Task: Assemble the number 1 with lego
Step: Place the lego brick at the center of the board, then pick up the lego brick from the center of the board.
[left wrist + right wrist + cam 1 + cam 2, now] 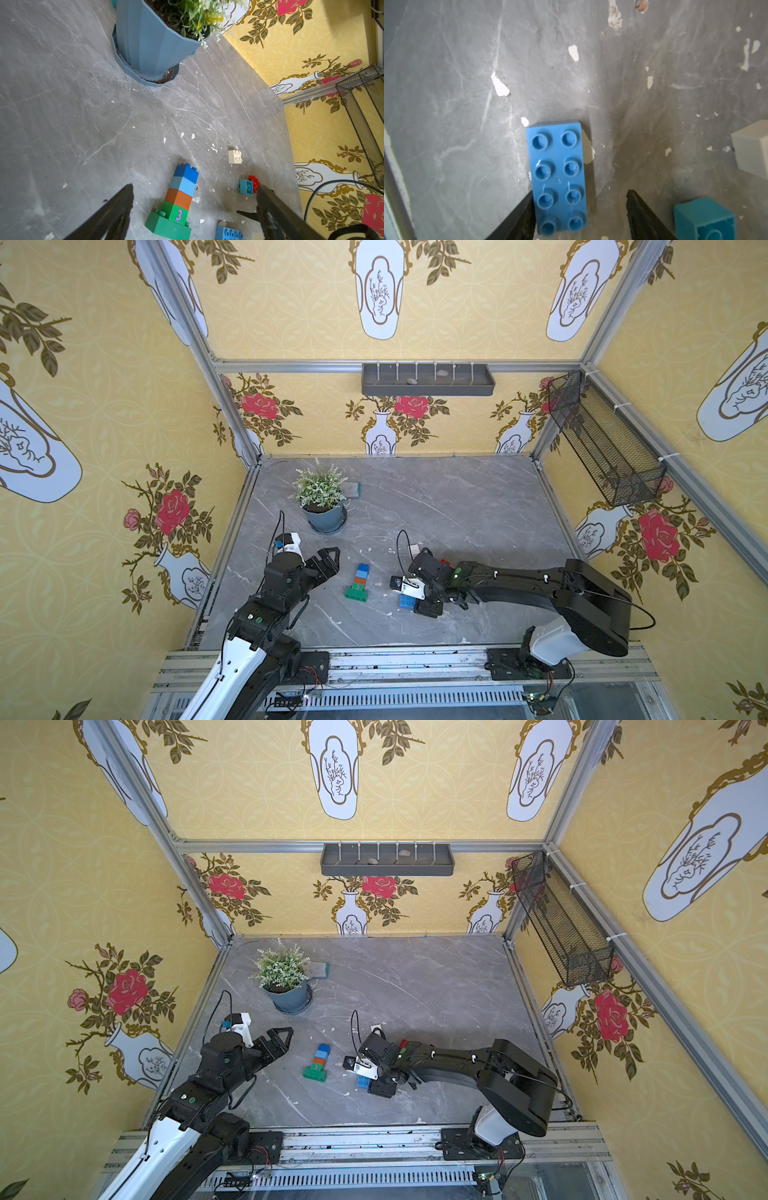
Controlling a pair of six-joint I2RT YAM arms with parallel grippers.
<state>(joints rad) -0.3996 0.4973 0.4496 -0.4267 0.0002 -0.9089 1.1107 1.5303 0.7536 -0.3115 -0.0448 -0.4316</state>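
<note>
Straddling the long blue brick (557,176), the right gripper (579,192) is pointing down at the grey table (457,497) with its jaws standing partly apart. In the right wrist view one finger (521,216) is sitting just beside or against the brick's long side while the other is standing clear of it, so nothing is being squeezed or lifted. Taking the far wall as twelve, the brick is lying flat, studs up, at about four o'clock from the brick column (358,583).

That column is resting near the middle of the table's near half. From its base outward it is showing a long green brick (168,228), a green square (176,213) printed with a 3, an orange-brown square (179,198), a light blue square (184,184) and a blue square (187,171). Whether it is standing or lying I cannot tell.

The left gripper (334,561) is hovering at about ten o'clock from the column, jaws spread wide and carrying nothing. A white brick (234,156) is sitting at two o'clock from the column, and a teal brick (246,187) and a red brick (255,182) are sitting side by side near three o'clock. A potted plant (324,518) is standing at eleven o'clock, well apart.
</note>
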